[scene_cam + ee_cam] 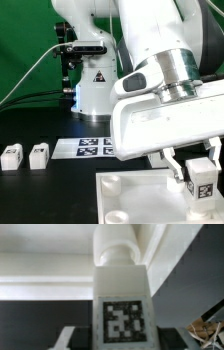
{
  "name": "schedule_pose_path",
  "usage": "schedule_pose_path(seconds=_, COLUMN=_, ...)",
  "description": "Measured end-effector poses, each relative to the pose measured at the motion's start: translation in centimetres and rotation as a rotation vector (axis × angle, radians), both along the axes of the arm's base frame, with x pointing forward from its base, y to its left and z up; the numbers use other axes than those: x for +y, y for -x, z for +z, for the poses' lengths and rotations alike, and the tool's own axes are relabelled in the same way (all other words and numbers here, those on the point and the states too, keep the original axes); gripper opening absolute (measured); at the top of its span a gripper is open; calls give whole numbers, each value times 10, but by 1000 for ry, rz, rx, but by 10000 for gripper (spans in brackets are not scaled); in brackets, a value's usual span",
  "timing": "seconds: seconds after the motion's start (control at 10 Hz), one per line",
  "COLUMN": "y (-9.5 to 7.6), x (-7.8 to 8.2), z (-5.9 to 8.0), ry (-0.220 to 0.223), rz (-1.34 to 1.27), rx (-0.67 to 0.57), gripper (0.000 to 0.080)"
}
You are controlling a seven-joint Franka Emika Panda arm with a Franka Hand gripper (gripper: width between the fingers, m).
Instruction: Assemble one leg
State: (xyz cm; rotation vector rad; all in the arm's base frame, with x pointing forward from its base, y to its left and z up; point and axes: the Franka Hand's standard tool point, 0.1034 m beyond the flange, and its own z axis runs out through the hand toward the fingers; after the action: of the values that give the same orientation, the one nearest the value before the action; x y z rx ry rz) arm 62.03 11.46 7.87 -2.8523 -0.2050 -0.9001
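My gripper [194,166] is shut on a leg [198,184], a small white block with a black-and-white tag. It holds the leg above the right part of the large white panel [130,196] at the front. In the wrist view the leg [122,297] fills the middle, its tag facing the camera, held between the two fingers [72,337] of the gripper [122,341]. Its far end points at the white panel [45,274]. I cannot tell whether the leg touches the panel. Two more legs [12,155] [38,153] lie on the black table at the exterior view's left.
The marker board [94,147] lies flat behind the panel. The arm's white base [92,90] stands at the back, with cables beside it. A green backdrop covers the rear.
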Motion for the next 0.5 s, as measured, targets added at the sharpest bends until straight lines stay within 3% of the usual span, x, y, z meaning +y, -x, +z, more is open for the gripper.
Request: schedule_pose_path(seconds=0.5, y=-1, x=1, z=-1, ry=-6, rz=-28, rx=-27, gripper=291)
